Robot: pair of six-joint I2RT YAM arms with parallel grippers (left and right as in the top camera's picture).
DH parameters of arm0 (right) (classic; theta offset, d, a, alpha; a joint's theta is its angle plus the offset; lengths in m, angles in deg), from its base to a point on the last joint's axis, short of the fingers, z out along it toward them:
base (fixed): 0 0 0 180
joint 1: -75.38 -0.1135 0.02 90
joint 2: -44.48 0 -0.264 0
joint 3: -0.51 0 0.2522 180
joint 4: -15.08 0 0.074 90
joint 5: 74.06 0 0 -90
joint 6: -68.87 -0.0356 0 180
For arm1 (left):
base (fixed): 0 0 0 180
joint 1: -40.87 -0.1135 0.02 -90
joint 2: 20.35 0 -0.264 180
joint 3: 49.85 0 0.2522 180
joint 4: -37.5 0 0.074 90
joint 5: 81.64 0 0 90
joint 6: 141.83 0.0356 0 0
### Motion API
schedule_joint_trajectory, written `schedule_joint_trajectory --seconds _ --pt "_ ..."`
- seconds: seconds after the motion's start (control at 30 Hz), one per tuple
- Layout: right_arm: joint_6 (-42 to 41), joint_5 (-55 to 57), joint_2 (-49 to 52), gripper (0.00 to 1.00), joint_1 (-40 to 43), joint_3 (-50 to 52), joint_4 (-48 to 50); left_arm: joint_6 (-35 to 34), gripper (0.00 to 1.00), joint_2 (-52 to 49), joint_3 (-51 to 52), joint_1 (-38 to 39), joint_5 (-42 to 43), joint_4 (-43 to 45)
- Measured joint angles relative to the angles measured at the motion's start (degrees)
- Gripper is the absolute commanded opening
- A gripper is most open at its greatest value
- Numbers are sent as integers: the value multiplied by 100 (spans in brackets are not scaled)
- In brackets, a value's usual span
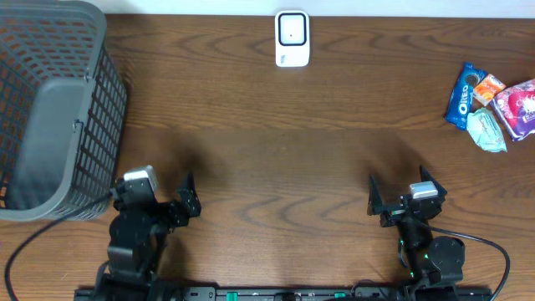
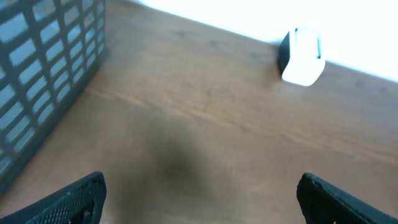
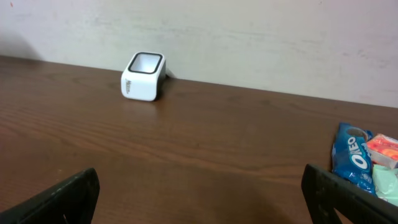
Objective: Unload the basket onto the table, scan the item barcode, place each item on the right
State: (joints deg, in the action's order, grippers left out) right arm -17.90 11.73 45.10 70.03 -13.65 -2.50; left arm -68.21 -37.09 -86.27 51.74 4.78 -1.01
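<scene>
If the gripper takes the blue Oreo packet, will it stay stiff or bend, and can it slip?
The Oreo packet looks like a thin glossy wrapper, so it will probably crumple a little and may slip. It seems small and flat, so likely light. It lies against the other snack packets; pushing it would probably shift them.

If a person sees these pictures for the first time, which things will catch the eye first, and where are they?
The big grey basket fills the far left of the table, and it draws the eye first. Next comes the small white scanner at the middle of the back edge, and the colourful snack packets with a blue Oreo pack at the right edge.
</scene>
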Motion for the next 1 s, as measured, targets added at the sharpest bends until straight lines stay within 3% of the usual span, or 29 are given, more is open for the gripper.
schedule_joint_trajectory --seconds 0.27,0.53,1.0 --pt "0 0 0 99 0 0 -2 15 98 1252 1027 -647 240 627" --pt "0 0 0 99 0 0 -2 92 98 1615 1707 -1091 417 2262" --pt "0 0 0 99 0 0 -2 1792 98 1613 2197 -1290 1231 2435"
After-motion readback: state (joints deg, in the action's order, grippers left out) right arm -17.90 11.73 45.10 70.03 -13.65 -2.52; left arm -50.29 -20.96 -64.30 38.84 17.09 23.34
